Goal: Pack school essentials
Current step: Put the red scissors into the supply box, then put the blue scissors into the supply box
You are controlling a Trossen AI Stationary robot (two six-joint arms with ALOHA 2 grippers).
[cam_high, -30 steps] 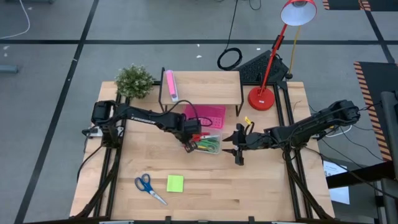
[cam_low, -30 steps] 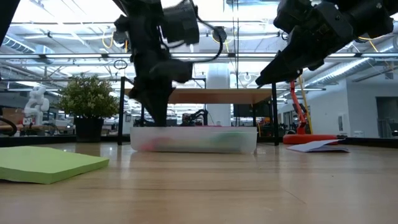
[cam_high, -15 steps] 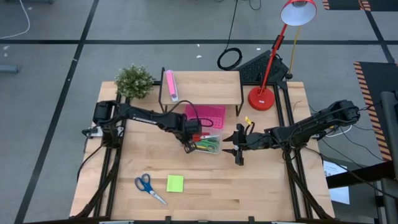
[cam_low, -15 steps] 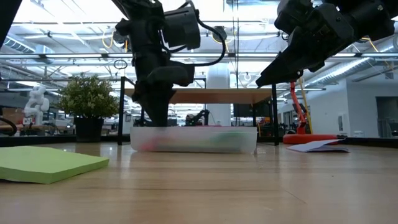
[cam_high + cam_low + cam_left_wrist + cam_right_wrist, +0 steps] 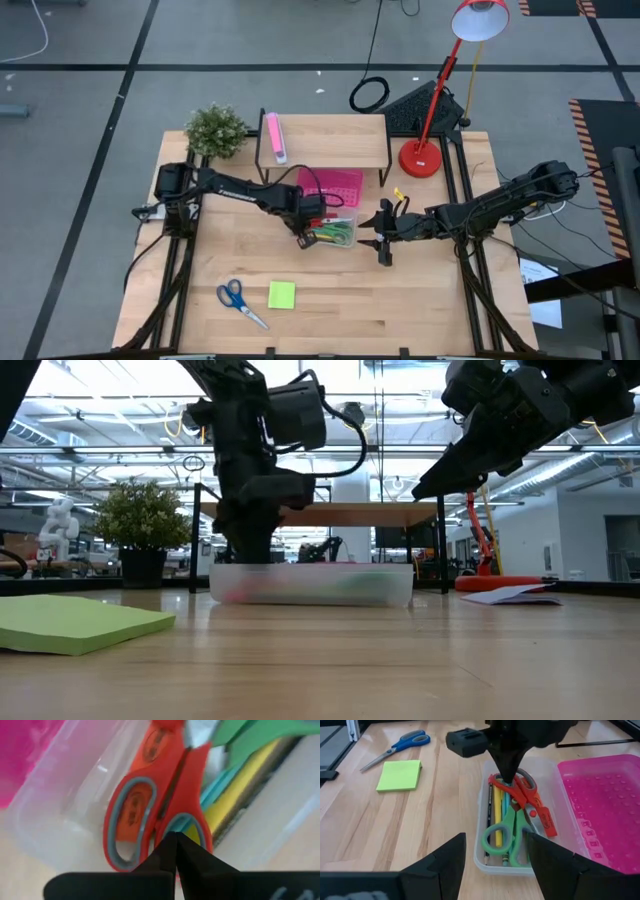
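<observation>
The left gripper (image 5: 301, 238) is set down at the end of the clear plastic box (image 5: 485, 820) nearest the left arm, its fingers (image 5: 167, 852) pressed together into a single point over the handles of the red-handled scissors (image 5: 150, 800). Whether a handle is pinched between them or merely touched cannot be told from the wrist view. The red-handled scissors are lying inside the box, on top of the green-handled scissors (image 5: 507, 837) and the pencils (image 5: 496, 820).

The step in hand is judged to be the seating of the red scissors in the box. It would be done well if the scissors were laid flat and lengthwise along the pencils, so that no handle is left riding on the rim, and if the fingers were then lifted straight up so that nothing is dragged out.

Room is tight on one long side, where the pink tray (image 5: 335, 185) is touching or just beside the box. The right gripper (image 5: 385, 245), its fingers about half open, is held just beyond the far end of the box, so a sideways exit that way is best avoided. Open wood is found toward the front of the table (image 5: 430, 300), where the blue-handled scissors (image 5: 240, 301) and the lime-green note pad (image 5: 282, 294) are lying well apart from the box, not yet packed.
</observation>
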